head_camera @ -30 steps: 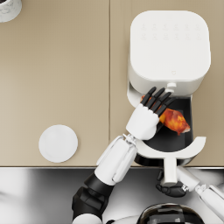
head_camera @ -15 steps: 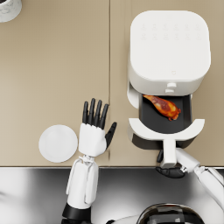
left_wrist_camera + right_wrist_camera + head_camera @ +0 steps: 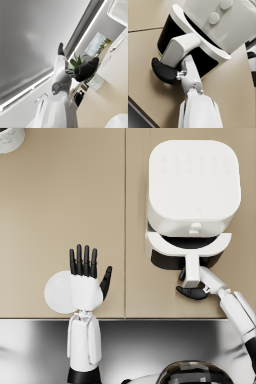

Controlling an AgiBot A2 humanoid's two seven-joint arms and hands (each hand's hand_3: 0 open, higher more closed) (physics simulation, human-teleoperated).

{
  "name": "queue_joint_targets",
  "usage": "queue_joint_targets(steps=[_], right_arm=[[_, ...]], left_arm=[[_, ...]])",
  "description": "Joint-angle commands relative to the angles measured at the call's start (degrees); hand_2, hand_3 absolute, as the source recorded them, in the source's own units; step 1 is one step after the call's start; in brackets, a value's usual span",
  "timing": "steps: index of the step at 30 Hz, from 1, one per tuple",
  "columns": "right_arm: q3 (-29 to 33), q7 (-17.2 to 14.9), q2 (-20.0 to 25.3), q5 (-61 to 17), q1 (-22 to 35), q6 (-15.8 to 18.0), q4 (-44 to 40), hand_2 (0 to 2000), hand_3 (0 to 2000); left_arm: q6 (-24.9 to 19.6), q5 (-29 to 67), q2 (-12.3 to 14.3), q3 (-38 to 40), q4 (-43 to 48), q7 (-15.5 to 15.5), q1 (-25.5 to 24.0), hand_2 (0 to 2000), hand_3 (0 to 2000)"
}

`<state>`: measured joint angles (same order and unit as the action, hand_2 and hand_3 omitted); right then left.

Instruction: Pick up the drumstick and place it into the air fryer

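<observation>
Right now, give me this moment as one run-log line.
left hand: open, above white plate | right hand: holds drawer handle | air fryer: drawer nearly closed | drumstick: not visible

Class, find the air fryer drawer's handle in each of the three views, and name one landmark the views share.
Head view: handle at right of centre, right hand on its end.
Left wrist view: not in it.
Right wrist view: handle left of centre, above the hand.
Shared landmark: the white air fryer.
</observation>
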<state>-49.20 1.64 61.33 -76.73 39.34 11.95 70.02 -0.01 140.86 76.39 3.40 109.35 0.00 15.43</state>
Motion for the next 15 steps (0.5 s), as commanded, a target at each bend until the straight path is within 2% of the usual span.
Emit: queue_joint_targets(steps=[1, 2, 4, 5, 6, 7, 9, 10, 11, 12, 13, 14, 15], right_arm=[[24.2, 0.1, 25.3, 0.0, -3.8, 0.0, -6.4, 2000, 2000], [1.9, -0.4, 14.2, -0.1, 5.2, 1.3, -7.4, 2000, 2000], [0.2, -0.3, 14.8, 0.0, 7.6, 3.5, -10.6, 2000, 2000], [-0.7, -0.2, 15.1, 0.0, 9.0, 3.4, -12.4, 2000, 2000], [26.1, -0.1, 27.6, 0.0, 0.5, 3.1, -13.3, 2000, 2000], [2.9, -0.8, 17.1, -0.1, 8.2, 4.1, -13.7, 2000, 2000], [-0.5, -0.3, 16.2, 0.0, 9.4, 5.3, -14.1, 2000, 2000], [25.7, -0.4, 28.0, 0.0, 0.8, 5.0, -14.5, 2000, 2000], [1.8, -1.0, 17.5, -0.1, 8.4, 5.5, -14.8, 2000, 2000], [0.2, -0.4, 16.8, 0.0, 8.9, 6.3, -14.2, 2000, 2000], [25.5, -0.5, 27.9, 0.0, 0.5, 6.1, -14.3, 2000, 2000], [12.3, -0.9, 12.0, -0.1, 3.5, 6.6, -15.8, 2000, 2000], [16.4, -0.9, 13.8, -0.1, 1.9, 7.8, -16.1, 2000, 2000]], left_arm=[[0.0, 0.0, -0.1, 1.7, 0.7, 0.0, 0.7, 0, 0], [0.0, 0.0, -0.1, 1.9, 0.6, 0.0, 0.5, 0, 0], [0.0, 0.0, -0.1, 1.9, 0.6, 0.0, 0.6, 0, 0], [0.0, 0.0, -0.1, 2.1, 0.3, 0.0, 0.7, 0, 0], [0.0, 0.0, -0.2, 2.3, 0.2, 0.0, 0.7, 0, 0], [0.0, 0.0, -0.1, 1.8, 0.2, 0.0, 0.0, 0, 0], [0.0, 0.0, -0.1, 2.1, 0.0, 0.0, 0.0, 0, 0], [0.0, 0.0, -0.2, 2.6, -0.3, 0.0, 0.6, 0, 0], [0.0, 0.0, -0.1, 2.3, -0.3, 0.0, -0.1, 0, 0], [0.0, 0.0, -0.3, 2.4, -0.9, 0.0, 0.8, 0, 0], [0.0, 0.0, -0.2, 2.4, -0.5, 0.0, 0.0, 0, 0], [0.0, 0.0, -0.2, 2.4, -0.7, 0.0, 0.0, 0, 0], [0.0, 0.0, -0.2, 2.4, -0.8, 0.0, 0.0, 0, 0]])
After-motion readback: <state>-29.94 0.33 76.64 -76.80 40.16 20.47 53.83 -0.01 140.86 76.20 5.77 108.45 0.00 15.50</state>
